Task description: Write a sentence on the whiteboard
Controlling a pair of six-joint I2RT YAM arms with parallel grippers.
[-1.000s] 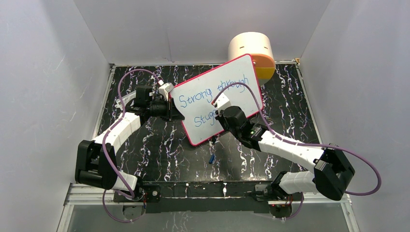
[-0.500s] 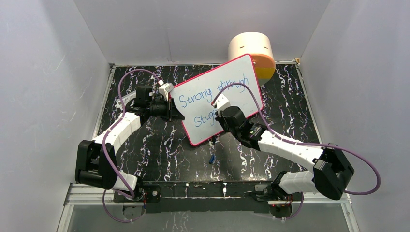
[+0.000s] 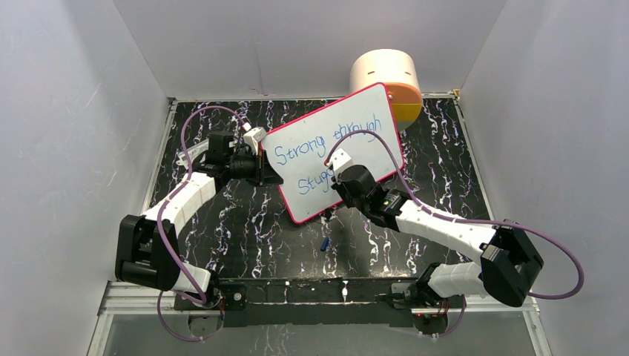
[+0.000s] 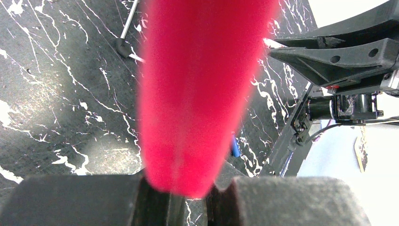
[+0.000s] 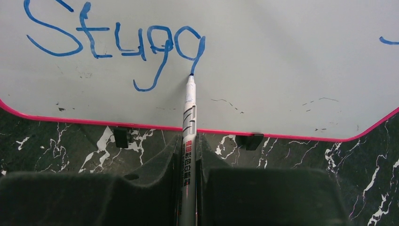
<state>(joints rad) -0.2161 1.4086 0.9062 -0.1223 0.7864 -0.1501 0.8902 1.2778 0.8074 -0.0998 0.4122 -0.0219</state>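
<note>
Pink-framed whiteboard (image 3: pixel 297 202) askew, blue sentence (image 3: pixel 297 153) in two lines: "Strong through", "Stugg" beneath.

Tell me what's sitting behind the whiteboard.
A round cream container with an orange end shows behind the far right corner of the whiteboard. That corner covers the container's lower left part, so what it rests on cannot be seen.

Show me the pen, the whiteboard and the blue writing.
pen (image 5: pixel 189 117): right wrist view, white barrel.
whiteboard (image 3: pixel 308 133): top external view, bare white face.
blue writing (image 5: pixel 90 29): right wrist view, crossbar of the t.
</note>
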